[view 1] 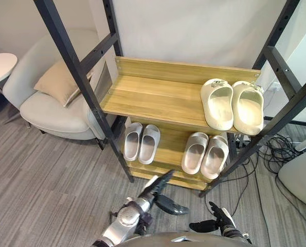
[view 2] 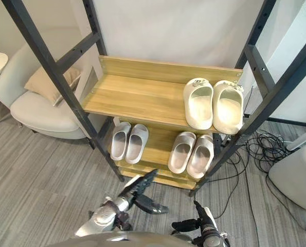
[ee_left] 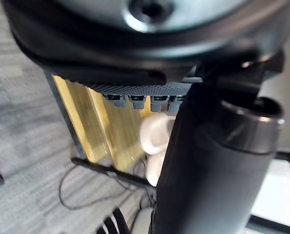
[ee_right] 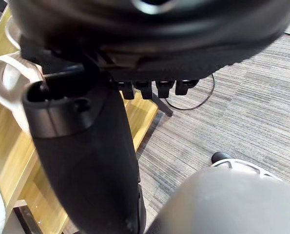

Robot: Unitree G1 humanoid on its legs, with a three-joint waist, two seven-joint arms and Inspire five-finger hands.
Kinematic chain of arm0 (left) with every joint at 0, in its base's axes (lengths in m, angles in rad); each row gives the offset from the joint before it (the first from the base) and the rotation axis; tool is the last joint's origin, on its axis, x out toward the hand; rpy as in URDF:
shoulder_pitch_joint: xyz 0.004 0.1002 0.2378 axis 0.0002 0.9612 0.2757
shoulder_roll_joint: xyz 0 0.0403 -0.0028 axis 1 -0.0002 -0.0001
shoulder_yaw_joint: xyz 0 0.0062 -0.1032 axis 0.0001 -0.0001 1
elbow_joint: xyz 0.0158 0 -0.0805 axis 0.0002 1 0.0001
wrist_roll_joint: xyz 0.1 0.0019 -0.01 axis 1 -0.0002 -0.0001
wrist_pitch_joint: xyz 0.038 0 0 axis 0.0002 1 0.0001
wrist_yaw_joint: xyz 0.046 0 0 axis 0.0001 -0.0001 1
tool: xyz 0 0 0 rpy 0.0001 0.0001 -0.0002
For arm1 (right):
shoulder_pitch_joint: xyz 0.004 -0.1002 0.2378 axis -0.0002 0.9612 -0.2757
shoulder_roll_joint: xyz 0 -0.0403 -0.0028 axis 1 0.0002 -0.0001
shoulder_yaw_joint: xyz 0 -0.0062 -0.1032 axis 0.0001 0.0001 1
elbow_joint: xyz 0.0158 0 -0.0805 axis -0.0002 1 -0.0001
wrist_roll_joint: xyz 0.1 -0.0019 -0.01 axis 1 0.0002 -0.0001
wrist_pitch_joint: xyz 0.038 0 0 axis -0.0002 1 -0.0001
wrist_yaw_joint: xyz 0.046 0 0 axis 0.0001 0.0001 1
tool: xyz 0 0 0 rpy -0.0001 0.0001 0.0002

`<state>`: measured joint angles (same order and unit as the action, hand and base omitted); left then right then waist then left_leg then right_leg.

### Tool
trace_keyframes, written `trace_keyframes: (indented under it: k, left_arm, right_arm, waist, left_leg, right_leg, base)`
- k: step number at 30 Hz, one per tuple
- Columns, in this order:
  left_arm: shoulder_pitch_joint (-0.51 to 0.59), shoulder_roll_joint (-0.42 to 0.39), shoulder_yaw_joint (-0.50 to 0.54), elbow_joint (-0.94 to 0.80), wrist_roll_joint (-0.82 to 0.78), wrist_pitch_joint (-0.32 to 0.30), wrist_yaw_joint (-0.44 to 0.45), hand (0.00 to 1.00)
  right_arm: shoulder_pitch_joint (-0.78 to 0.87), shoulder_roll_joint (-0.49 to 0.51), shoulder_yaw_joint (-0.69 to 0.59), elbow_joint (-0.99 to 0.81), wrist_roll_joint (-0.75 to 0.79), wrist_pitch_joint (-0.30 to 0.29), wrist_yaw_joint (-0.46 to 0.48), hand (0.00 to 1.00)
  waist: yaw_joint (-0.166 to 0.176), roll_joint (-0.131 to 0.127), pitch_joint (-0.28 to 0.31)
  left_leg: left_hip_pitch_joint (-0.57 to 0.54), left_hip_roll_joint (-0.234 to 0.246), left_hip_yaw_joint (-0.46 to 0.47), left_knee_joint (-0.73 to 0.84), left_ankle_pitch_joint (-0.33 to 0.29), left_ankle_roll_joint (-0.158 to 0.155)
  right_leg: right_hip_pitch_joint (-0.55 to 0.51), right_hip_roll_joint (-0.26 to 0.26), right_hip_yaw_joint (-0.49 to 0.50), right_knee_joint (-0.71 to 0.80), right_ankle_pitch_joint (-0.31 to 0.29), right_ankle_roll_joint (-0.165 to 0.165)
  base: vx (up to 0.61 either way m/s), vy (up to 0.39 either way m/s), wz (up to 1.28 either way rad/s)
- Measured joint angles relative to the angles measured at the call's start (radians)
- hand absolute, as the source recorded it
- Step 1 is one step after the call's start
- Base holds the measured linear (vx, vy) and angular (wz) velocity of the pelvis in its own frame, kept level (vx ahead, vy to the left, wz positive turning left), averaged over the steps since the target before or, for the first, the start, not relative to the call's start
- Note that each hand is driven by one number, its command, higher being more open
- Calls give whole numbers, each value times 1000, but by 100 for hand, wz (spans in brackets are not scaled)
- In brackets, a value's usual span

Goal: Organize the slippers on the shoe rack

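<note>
Wooden rack [view 1: 153,92]: cream slippers [view 1: 218,104] above, grey slippers [view 1: 194,154] below; left hand [view 1: 154,190], right hand [view 1: 222,219] unclenched.

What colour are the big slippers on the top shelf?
The top-shelf slippers are cream, a pale off-white; the left eye view shows them best.

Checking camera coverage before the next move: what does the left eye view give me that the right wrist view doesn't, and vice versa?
Left eye view: the shoe rack, a cream pair on its upper shelf, a light grey pair and a taupe pair below, the armchair, and the open left hand. Right wrist view: the right hand up close, fingers straight. Shared: the rack's wood and the grey carpet.
</note>
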<state>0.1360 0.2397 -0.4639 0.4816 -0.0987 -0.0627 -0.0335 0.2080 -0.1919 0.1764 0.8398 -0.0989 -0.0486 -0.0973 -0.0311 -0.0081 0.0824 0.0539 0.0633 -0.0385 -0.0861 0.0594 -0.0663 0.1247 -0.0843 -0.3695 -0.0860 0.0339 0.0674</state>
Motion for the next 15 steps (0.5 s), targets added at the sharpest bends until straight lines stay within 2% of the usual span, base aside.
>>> trace_keyframes:
  k: [3, 8, 15]
  left_arm:
    - [4, -15, 115, 91, 32, 1, 48, 100]
    - [17, -39, 242, 208, 57, 2, 100, 100]
    - [46, -77, 336, 326, 70, 11, 157, 100]
  right_arm:
    - [-4, 3, -5, 1, 0, 0, 0, 100]
    - [-21, 24, -36, 4, 1, 0, -1, 100]
    - [-32, 35, -50, 17, 7, -1, -3, 100]
  waist:
    - [0, -2, 1]
    - [2, -10, 5]
    - [9, -19, 4]
  left_leg:
    - [1, 0, 2, 0, -2, -1]
    - [8, 2, 16, 0, -3, -1]
    - [16, 9, 50, 0, -14, -3]
  right_leg:
    - [0, 0, 4, 0, 0, 0]
    - [0, 2, 18, -2, 1, 0]
    - [-8, 6, 53, -2, 3, -2]
  base:
    - [10, 1, -1]
    - [-16, 20, -7]
    - [-3, 21, -14]
